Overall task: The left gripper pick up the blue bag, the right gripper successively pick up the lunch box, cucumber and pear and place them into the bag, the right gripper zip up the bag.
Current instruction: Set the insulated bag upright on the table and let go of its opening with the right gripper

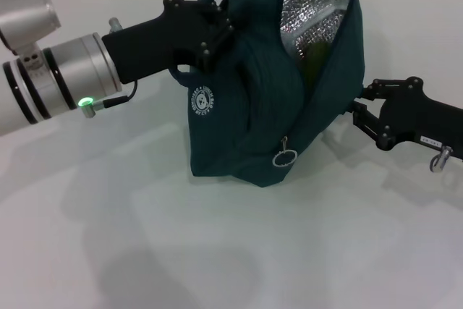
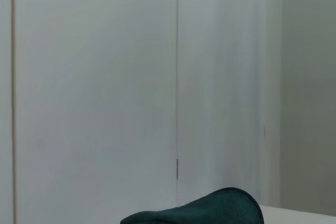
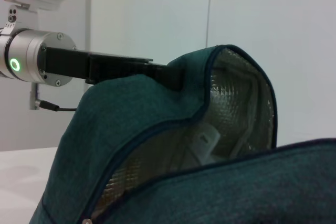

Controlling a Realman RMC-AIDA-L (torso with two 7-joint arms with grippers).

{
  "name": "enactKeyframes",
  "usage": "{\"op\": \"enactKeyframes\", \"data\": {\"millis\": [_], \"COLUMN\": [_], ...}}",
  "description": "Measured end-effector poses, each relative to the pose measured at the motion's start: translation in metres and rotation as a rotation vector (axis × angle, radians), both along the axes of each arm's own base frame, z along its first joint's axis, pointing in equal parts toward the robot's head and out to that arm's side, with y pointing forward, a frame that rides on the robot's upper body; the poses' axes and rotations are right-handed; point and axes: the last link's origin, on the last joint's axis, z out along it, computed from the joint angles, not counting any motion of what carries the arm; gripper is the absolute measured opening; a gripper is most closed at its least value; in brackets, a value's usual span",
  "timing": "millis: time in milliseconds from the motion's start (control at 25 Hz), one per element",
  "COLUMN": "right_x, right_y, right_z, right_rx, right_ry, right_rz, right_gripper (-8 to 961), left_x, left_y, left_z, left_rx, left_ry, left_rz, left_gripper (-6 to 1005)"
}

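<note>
The blue bag (image 1: 246, 117) stands near the middle of the white table (image 1: 181, 251), a soft dark teal fabric pouch with creased, slumping sides. Its mouth gapes toward the far right, showing crinkled silver foil lining (image 1: 318, 16). A small white round logo (image 1: 201, 100) is printed on its left-facing side, and a metal ring zip pull (image 1: 285, 158) hangs low on the near corner. Inside, against the foil, a smooth green surface that looks like the cucumber (image 1: 312, 59) is partly visible. In the right wrist view a pale, translucent plastic shape (image 3: 205, 142) sits deep in the opening, probably the lunch box, though too little shows to be sure.

The left end effector (image 1: 217, 30), matte black with angular linkages, reaches in from the left and is clamped on the bag's upper left edge, by the handle. Behind it the arm's wrist is a smooth silver cylinder with a glowing green ring light (image 1: 85, 101). The right wrist view shows the same black fingers gripping the bag's rim (image 3: 173, 74) from the far side.

The right end effector (image 1: 362, 110), also black and jointed, lies low on the right, just beside the bag's right side. Its fingertips are nearly together.

The left wrist view catches only a rounded teal hump of the bag (image 2: 210, 208) against pale wall panels (image 2: 105, 77).
</note>
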Motion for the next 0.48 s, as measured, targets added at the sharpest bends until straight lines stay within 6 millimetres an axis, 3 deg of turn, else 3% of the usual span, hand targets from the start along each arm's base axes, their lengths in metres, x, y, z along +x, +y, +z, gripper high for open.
{"op": "enactKeyframes", "data": {"millis": [480], "right_x": [-0.010], "right_y": [-0.008], "right_z": [0.013], "right_rx": [0.113], "right_ry": [0.085], "right_rz": [0.109], "right_gripper": [79], "left_x": [-0.016], "left_y": [-0.020], "left_z": [-0.011], "left_rx": [0.129], "left_ry": [-0.069], "left_rz": [-0.057], "left_gripper": [100]}}
